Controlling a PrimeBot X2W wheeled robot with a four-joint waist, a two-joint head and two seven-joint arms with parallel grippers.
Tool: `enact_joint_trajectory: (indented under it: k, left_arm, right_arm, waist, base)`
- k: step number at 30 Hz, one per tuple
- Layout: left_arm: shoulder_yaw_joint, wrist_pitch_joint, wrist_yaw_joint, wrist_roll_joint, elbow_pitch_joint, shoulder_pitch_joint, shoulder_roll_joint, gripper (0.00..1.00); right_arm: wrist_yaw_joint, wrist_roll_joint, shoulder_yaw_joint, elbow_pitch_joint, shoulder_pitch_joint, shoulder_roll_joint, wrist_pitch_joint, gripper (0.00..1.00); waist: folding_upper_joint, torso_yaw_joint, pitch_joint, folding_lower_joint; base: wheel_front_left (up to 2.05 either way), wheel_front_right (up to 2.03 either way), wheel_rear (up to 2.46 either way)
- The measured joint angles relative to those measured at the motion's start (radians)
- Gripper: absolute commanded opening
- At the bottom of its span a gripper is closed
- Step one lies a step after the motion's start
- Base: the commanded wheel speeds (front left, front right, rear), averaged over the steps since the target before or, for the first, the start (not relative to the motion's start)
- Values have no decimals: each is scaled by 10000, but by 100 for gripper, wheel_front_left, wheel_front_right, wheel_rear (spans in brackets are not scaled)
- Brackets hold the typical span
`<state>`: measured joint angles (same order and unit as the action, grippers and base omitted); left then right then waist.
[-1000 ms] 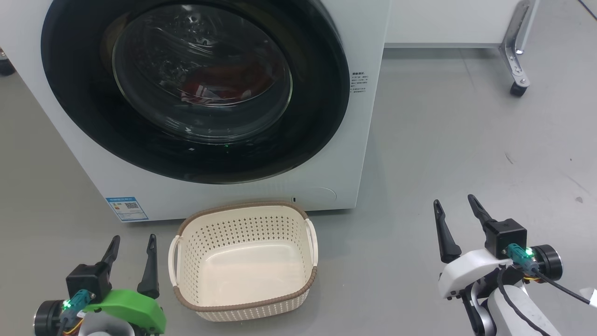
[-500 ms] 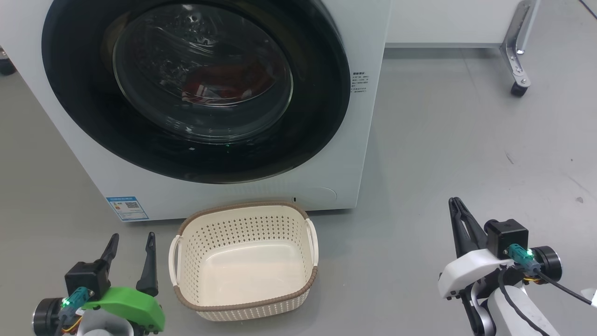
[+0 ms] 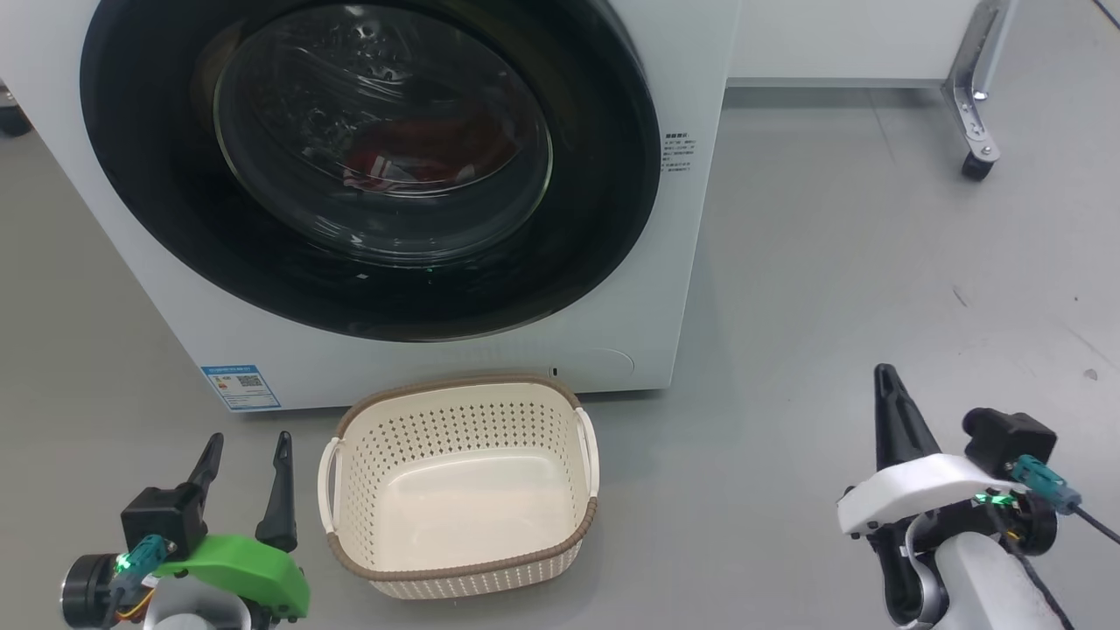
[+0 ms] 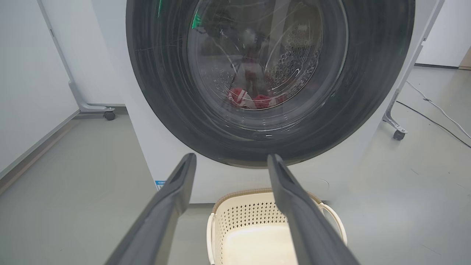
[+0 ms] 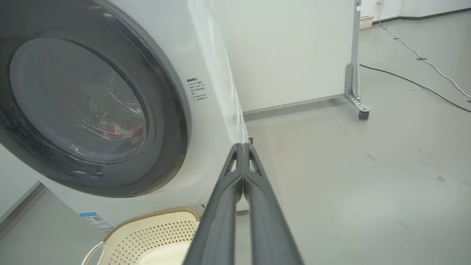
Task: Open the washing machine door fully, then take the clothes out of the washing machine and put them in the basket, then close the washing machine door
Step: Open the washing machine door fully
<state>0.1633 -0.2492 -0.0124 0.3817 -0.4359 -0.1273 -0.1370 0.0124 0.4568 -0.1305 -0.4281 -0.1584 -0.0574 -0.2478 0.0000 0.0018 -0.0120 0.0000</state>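
Door first. In the head view the washing machine door [image 3: 372, 166] sits shut on the washing machine [image 3: 691, 289]. The clothes [image 3: 420, 153] show red behind its glass, and the basket [image 3: 455, 385] stands empty on the floor just before the machine. My left jaws are set wide, their fingers [image 3: 280, 490] near the left side of the basket. My right jaws are pressed together, their fingers [image 3: 892, 420] well apart from the machine, to its right. The right rim of the door lies up and to the left of them, so I judge the right arm is the nearer one for that rim.

In the left wrist view the door [image 4: 268, 73] is straight ahead beyond my two spread fingers [image 4: 173, 198], with the clothes [image 4: 254, 101] low in the drum.

In the right wrist view my closed fingers [image 5: 235, 184] point at the right corner of the machine, and the door [image 5: 77, 110] lies to their left.

One second ago the right jaws were wide; now they are closed and the wrist has turned. The left jaws, door and basket are as before.
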Motion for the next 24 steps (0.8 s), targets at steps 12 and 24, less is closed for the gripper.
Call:
enact_joint_trajectory:
  k: [12, 24]
  left_arm:
    - [-19, -2, 92, -52, 291, -327, 17, 100]
    - [-15, -15, 194, -153, 662, -776, 82, 100]
  right_arm:
    - [828, 3797, 1358, -577, -483, 165, 353, 0]
    - [920, 7843, 1845, -1020, -2206, 136, 1831, 0]
  waist:
    - [0, 94, -325, 0]
    - [0, 369, -949, 0]
  base:
    - [0, 0, 0]
    - [0, 0, 0]
